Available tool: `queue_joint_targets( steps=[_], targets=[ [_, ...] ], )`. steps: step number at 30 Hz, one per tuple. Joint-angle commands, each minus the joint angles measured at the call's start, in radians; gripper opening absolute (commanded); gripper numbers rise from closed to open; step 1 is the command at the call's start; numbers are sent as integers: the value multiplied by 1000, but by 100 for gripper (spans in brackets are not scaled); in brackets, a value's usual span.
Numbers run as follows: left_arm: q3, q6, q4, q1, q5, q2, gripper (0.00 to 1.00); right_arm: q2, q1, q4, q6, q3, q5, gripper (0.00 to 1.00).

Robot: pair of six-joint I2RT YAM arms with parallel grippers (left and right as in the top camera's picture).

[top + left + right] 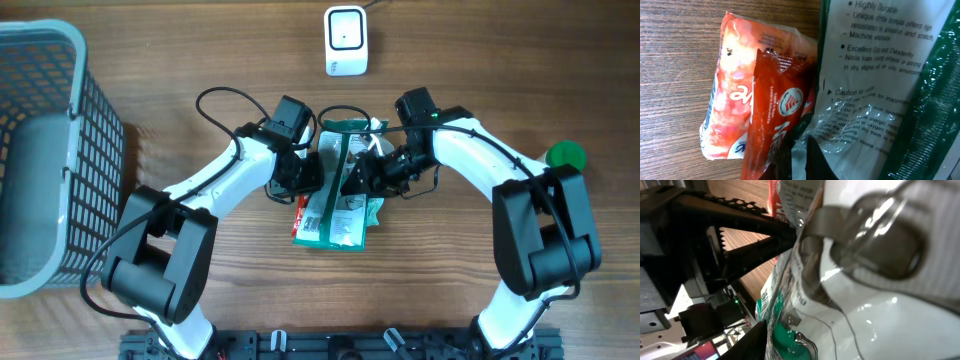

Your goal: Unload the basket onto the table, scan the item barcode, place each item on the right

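Both white arms (215, 180) sit nearest the overhead lens, bending in from the lower edge to meet at frame centre. Under them a green-and-white nitrile glove packet (338, 205) lies on the wooden table (200, 60), with a red sachet (299, 210) touching its left edge. The left gripper (312, 178) rests at the packet's upper left side, and the right gripper (365, 175) is over its upper right part. A white scanner (346, 40) stands at top centre, well apart from the packet. A grey basket (60, 150) fills the left edge, and a green round object (566, 155) lies at the right.

From the left wrist, two dark fingers show at bottom centre, between sachet and packet. The jaws are closed together; whether film is caught between them I cannot tell.

From the right wrist, the packet fills the centre and right of the frame, close against the lens. The left gripper's toothed black fingers come to a point at the packet's edge, upper left. How wide the right gripper stands I cannot tell.
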Motion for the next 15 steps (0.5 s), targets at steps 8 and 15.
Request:
queue_joint_targets(
  steps=[8, 15],
  targets=[
    [5, -10, 5, -5, -6, 23, 4, -42, 14, 86, 47, -5, 25, 42],
    [5, -10, 5, -5, -6, 23, 4, -42, 27, 93, 62, -5, 37, 30]
  ],
)
